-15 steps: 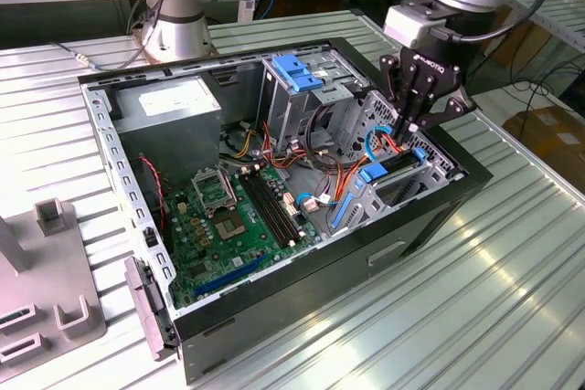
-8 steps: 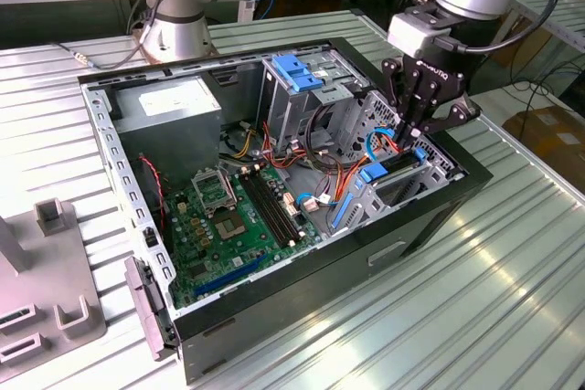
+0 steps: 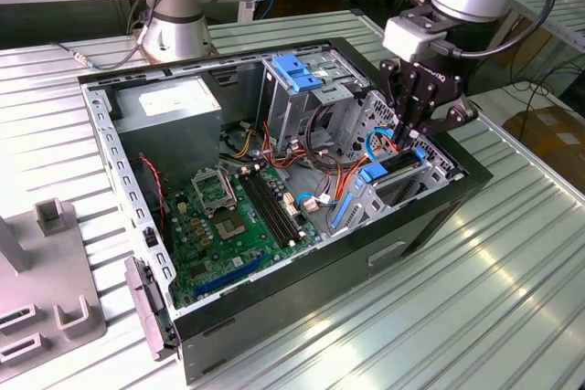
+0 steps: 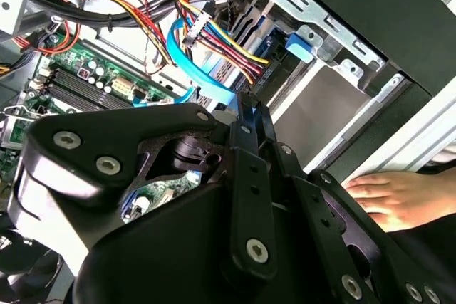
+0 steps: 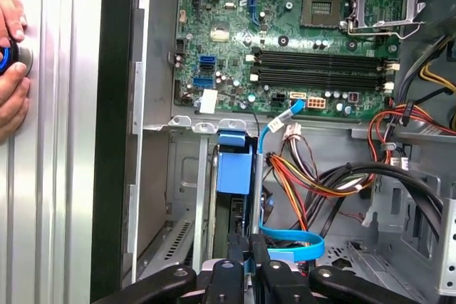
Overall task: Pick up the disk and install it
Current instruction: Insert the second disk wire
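Open computer case [image 3: 430,216] lies on its side on a ribbed metal table [image 3: 512,299]. The name Robotiq can be read on the gripper.

Gripper [image 3: 409,139] hangs over the drive bay at the case's corner on the exterior view's right, fingers drawn close together, pinching the upper edge of the disk [image 5: 234,176].

Disk stands on edge in the bay beside the case wall, blue frame uppermost, long axis running along the wall towards the motherboard [image 5: 285,26].

A hand [image 5: 11,97] rests on the table outside the case.
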Available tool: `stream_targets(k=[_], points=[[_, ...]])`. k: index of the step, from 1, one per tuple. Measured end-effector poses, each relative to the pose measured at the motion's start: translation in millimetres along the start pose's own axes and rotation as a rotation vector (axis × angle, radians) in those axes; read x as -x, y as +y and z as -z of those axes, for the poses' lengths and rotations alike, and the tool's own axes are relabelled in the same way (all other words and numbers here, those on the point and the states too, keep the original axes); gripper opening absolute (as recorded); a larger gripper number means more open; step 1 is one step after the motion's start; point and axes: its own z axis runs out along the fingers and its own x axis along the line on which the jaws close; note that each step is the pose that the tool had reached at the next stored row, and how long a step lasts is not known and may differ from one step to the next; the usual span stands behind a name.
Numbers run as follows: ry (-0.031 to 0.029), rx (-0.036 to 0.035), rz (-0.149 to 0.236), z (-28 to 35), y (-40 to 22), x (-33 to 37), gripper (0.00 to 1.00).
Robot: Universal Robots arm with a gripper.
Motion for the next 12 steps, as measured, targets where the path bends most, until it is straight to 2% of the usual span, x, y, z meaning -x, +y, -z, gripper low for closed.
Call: stream_targets(k=[2,4,5,7,12], points=[[0.0006,-0.0234,0.001,-0.1,2.7,-0.6,0.16],[-0.001,-0.0358,0.001,-0.4,5.3,-0.7,0.16],[-0.0024,-0.0416,0.001,-0.7,8.7,-0.7,0.16],[-0.0026,-0.0441,0.001,-1.2,12.5,-0.8,0.16],[-0.0026,-0.0474,0.001,-5.2,13.1,-1.6,0.16]])
